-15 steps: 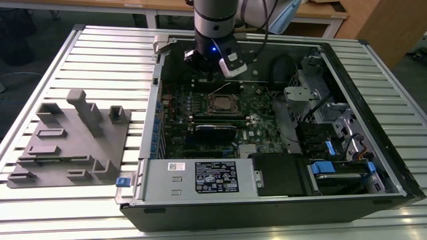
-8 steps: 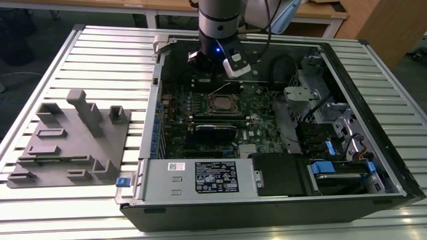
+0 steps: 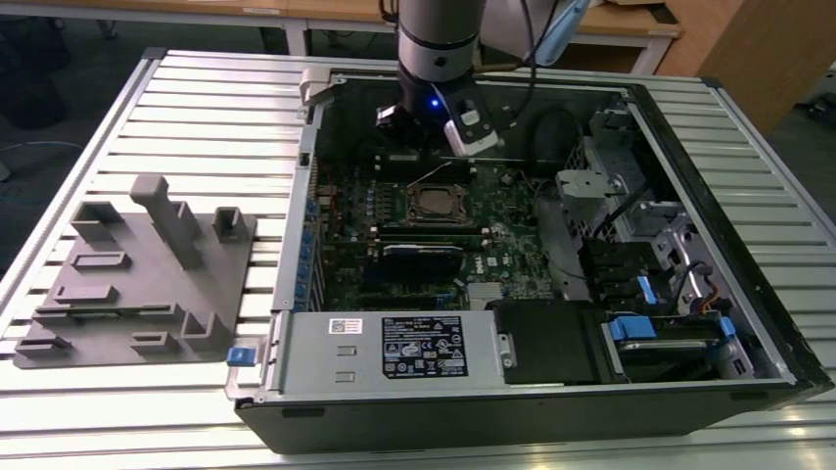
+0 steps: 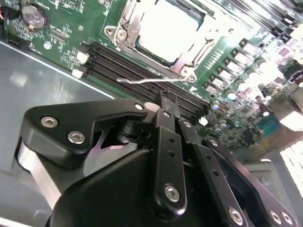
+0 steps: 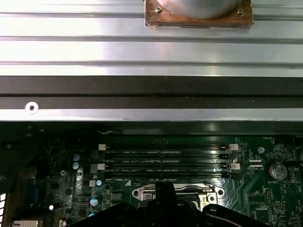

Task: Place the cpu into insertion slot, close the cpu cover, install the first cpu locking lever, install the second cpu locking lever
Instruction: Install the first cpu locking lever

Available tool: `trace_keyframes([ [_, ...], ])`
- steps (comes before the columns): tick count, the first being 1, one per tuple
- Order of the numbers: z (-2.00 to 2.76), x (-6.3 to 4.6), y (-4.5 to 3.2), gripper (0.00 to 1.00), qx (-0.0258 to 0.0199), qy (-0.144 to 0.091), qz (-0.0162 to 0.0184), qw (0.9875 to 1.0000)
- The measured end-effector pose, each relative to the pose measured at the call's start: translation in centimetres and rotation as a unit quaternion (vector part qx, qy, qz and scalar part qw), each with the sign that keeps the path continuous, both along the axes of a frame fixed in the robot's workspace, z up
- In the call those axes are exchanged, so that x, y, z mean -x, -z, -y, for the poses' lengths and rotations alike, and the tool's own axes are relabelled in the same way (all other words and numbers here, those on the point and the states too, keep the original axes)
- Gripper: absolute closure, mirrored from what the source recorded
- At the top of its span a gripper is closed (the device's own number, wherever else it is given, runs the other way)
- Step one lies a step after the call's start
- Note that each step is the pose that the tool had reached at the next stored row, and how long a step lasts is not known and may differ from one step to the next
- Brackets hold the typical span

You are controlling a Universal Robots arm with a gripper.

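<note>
My gripper looks pinched shut on nothing beside the lever; the cpu, mid-frame in the exterior view, is probably light, stiff and fragile, so I'd hold edges only.

Lit unevenly from overhead. Washed out white on cpu in second wrist view; dim and shadowed inside case.

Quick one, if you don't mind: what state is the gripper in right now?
Gripper: closed, its tips at the end of the thin lever; it is not pinching the lever.
</note>
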State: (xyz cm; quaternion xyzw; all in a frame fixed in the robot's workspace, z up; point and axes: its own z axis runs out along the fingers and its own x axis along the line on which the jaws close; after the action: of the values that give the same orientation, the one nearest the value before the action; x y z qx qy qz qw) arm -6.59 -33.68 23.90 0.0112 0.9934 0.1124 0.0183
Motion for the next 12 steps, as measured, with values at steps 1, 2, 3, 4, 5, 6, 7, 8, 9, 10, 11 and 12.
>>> trace_keyframes([
  [1,-0.01,-0.1,0.14,0.89,0.0001,0.000,0.0000,1.0000],
  [2,-0.02,-0.2,0.28,0.89,0.0001,0.001,0.0000,1.0000],
  [3,-0.03,-0.3,0.43,0.89,0.0001,0.001,0.0000,1.0000],
  [4,-0.04,-0.4,0.58,0.89,0.0000,0.001,0.0000,1.0000],
  [5,-0.06,-0.5,0.74,0.89,0.0000,0.001,0.0000,1.0000],
  [6,-0.08,-0.6,0.88,0.89,0.0001,0.001,0.0000,1.0000],
  [7,-0.13,-0.7,0.99,0.89,0.0001,0.001,0.0000,1.0000],
  [8,-0.21,-0.7,1.05,0.89,0.0002,0.002,0.0000,1.0000],
  [9,-0.32,-0.7,1.11,0.89,0.0001,0.002,0.0000,1.0000],
  [10,-0.47,-0.8,1.14,0.89,0.0001,0.002,0.0000,1.0000],
  [11,-0.64,-0.8,1.18,0.89,0.0001,0.001,0.0000,1.0000],
  [12,-0.81,-0.8,1.22,0.89,0.0001,0.001,0.0000,1.0000],
])
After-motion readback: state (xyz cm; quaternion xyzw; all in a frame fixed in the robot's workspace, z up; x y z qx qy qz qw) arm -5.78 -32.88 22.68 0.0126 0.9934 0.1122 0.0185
